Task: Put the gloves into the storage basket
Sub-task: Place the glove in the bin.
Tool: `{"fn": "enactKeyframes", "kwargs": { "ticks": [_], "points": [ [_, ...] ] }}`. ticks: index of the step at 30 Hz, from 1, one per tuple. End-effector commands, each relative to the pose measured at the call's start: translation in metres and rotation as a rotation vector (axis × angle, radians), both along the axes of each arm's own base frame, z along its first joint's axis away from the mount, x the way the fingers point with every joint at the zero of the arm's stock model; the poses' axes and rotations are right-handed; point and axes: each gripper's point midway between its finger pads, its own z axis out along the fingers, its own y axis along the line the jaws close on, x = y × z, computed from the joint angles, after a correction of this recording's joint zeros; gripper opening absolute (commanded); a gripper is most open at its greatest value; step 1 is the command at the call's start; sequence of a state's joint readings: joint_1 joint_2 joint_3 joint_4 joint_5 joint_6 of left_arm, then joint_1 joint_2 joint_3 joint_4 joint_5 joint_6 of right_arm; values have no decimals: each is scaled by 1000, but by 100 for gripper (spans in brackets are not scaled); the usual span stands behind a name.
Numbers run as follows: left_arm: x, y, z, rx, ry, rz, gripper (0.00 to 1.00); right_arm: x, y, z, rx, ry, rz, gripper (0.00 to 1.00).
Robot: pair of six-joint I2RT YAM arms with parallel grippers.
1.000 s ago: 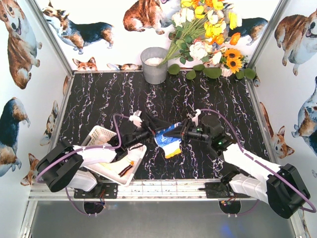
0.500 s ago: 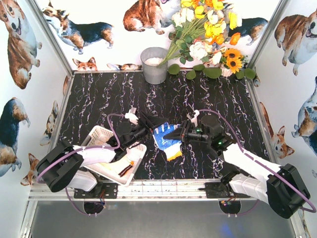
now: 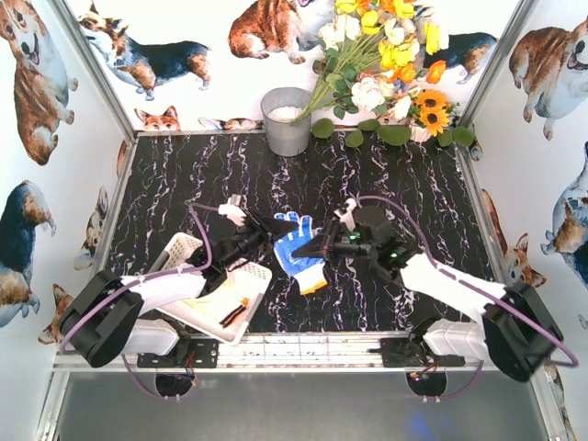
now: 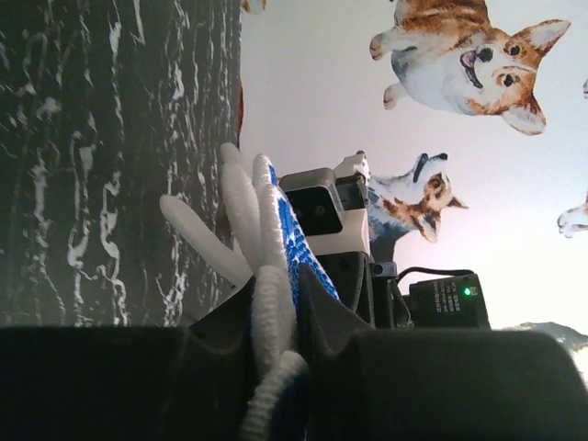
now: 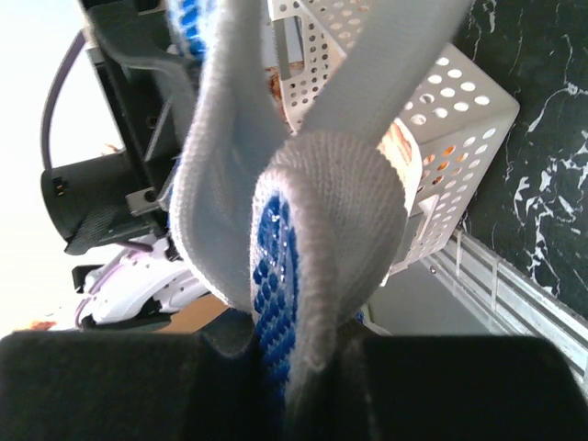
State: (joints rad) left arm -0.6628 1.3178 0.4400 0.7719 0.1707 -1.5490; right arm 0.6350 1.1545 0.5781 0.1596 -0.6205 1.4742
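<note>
L pincer [image 3: 274, 231] & R pincer [image 3: 318, 246] both clenched on blue-dotted glove [image 3: 296, 253], L at fingers, R at palm. Glove spread btwn them over dark marble surface [image 3: 184, 184], just right of white storage basket [image 3: 184, 246].

Legible text: none in any view. In the left wrist view, the black electronics box [image 4: 448, 301] on the opposite arm carries a small label in white print beside a lit green LED [image 4: 466, 291]. The characters are too small to read, and no brand or number can be made out.
</note>
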Motion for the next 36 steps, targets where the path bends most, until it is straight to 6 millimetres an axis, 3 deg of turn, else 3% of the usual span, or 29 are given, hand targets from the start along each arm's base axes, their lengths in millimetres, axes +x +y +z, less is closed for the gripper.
{"fn": "enactKeyframes", "kwargs": {
  "ticks": [1, 6, 14, 21, 30, 36],
  "points": [
    [6, 18, 6, 41, -51, 10, 3, 10, 21, 0, -39, -67, 12, 0],
    [9, 49, -7, 159, -53, 57, 0, 16, 53, -9, -48, -57, 33, 0],
    [-1, 127, -39, 421, -1, 171, 0, 17, 124, -22, -33, -71, 140, 0],
    [-16, 189, -51, 590, 39, 282, 0, 4, 177, -44, -62, -89, 254, 0],
    [-40, 242, -71, 850, 176, 383, 0, -20, 210, -81, -196, -113, 349, 0],
    [-50, 261, -75, 918, 212, 454, 0, -31, 222, -96, -250, -126, 378, 0]
  ]
}}
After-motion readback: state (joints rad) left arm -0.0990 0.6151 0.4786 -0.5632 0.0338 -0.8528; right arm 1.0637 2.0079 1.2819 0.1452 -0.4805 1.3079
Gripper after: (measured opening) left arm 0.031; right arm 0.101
